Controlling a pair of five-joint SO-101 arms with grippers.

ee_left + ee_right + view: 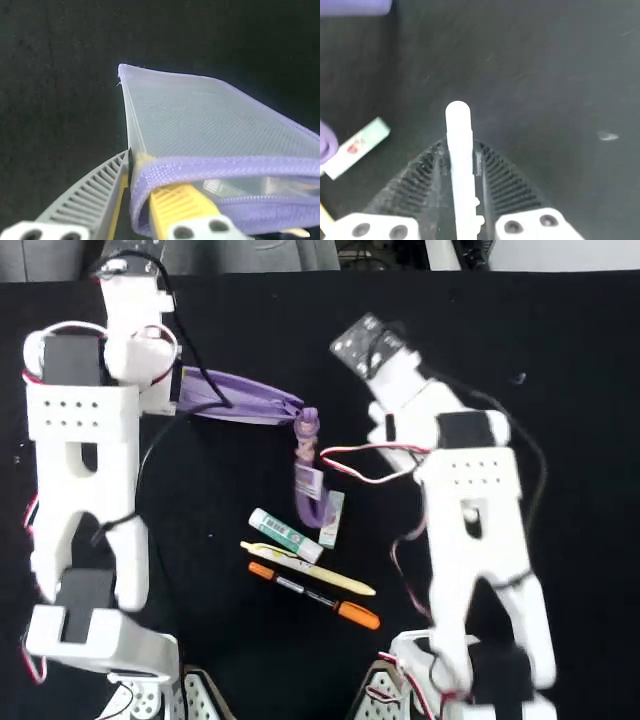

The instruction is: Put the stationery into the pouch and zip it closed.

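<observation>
The black table [560,330] is dark and matte. The left gripper [137,170] is clamped on the zip edge of the purple pouch [200,120]. Just right of the pouch and nearer the arm bases lie an eraser [285,535], a yellow pen [315,572] and an orange marker [320,600]. Farther right of the pouch, the right gripper [459,155] pinches a white pen [458,125]. The pouch's mouth looks barely parted, so the pen may snag the zip or slip loose.
</observation>
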